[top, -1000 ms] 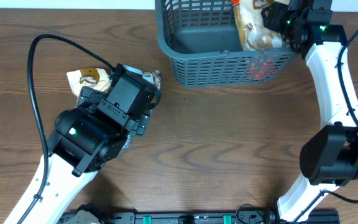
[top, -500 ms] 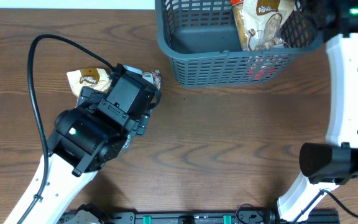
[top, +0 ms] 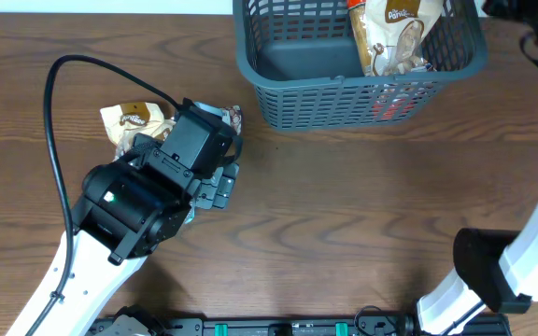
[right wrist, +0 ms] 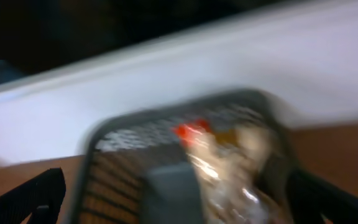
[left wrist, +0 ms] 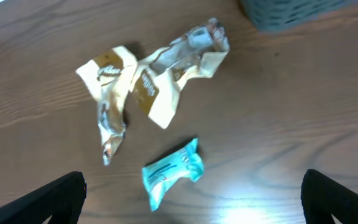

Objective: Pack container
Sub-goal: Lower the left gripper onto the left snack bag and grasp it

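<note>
The container (top: pixel 344 93), a dark grey-blue slotted basket, stands at the table's far edge and holds a tan snack packet (top: pixel 395 37) and a red one (top: pixel 395 98). It shows blurred in the right wrist view (right wrist: pixel 123 180). My right gripper (right wrist: pixel 179 186) is open and empty, off the basket's right side, and in the overhead view only its wrist (top: pixel 530 14) shows. My left gripper (left wrist: pixel 192 205) is wide open and hovers over a teal packet (left wrist: pixel 169 171). Crumpled tan packets (left wrist: pixel 148 87) lie just beyond it and also show in the overhead view (top: pixel 134 119).
The left arm (top: pixel 138 201) covers the teal packet in the overhead view, and its black cable (top: pixel 54 140) loops over the table's left side. A corner of the basket (left wrist: pixel 291 9) shows at the top right of the left wrist view. A white wall (right wrist: pixel 260 74) is behind the basket.
My right gripper has let go of the tan packet, which now stands in the basket, and has pulled away to the right. The left gripper has shifted slightly.
</note>
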`<action>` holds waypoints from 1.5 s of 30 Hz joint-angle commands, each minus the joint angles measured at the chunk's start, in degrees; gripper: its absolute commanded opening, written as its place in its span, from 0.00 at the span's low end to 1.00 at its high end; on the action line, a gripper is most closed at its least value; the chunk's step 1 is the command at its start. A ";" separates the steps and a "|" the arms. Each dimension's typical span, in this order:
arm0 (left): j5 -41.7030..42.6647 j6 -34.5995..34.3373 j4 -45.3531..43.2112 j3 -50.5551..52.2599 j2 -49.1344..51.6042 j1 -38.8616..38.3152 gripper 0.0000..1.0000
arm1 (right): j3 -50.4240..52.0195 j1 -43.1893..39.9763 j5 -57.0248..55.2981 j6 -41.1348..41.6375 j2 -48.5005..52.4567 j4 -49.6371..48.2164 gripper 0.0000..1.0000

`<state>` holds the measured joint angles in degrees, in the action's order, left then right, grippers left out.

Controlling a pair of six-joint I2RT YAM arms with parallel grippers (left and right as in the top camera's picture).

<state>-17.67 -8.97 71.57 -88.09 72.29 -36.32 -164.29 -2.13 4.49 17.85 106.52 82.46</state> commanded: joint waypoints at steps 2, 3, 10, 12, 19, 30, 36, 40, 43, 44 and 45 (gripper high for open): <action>-0.31 -1.66 -5.68 -0.26 0.44 2.08 0.99 | -0.24 -1.57 -20.39 7.58 -0.35 6.29 0.99; -2.69 -4.72 -8.37 -0.26 0.55 2.93 0.99 | -0.22 -1.86 -20.61 8.76 -0.35 8.17 0.99; -11.63 -33.81 -18.62 -0.26 3.41 13.00 0.99 | 0.35 -2.82 -19.37 10.43 -0.33 14.84 0.99; -9.51 -45.42 -18.16 -0.26 5.07 16.46 0.99 | 0.37 -2.82 -16.59 9.29 -0.33 14.82 0.99; 0.48 -45.99 -14.19 -0.26 10.99 19.67 0.98 | 0.68 -2.71 -12.85 6.91 -0.33 14.82 0.99; 15.65 -73.24 -14.97 -0.26 25.79 23.34 0.99 | 0.96 -2.71 -12.13 7.39 -0.31 14.82 0.99; 23.76 -83.21 -19.32 -0.26 30.95 24.15 0.99 | 0.96 -2.73 -11.54 7.37 -0.31 14.82 0.99; 24.87 -87.45 -20.09 -0.26 32.70 24.13 0.99 | 1.22 -2.73 -13.20 7.72 -0.31 14.82 0.99; 24.74 -90.62 -20.15 -0.26 34.23 24.39 1.00 | 2.29 -2.73 -13.70 8.70 -0.31 14.82 0.99; 24.74 -91.43 -20.17 -0.26 34.75 24.41 1.00 | 2.82 -2.71 -13.70 8.70 -0.31 14.82 0.99; 24.74 -92.06 -20.31 -0.26 35.26 24.41 1.00 | 3.45 -2.71 -13.68 8.70 -0.31 14.82 0.99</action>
<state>6.07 -95.64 51.11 -88.09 105.73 -12.36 -162.36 -4.64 -7.97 26.13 106.39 97.08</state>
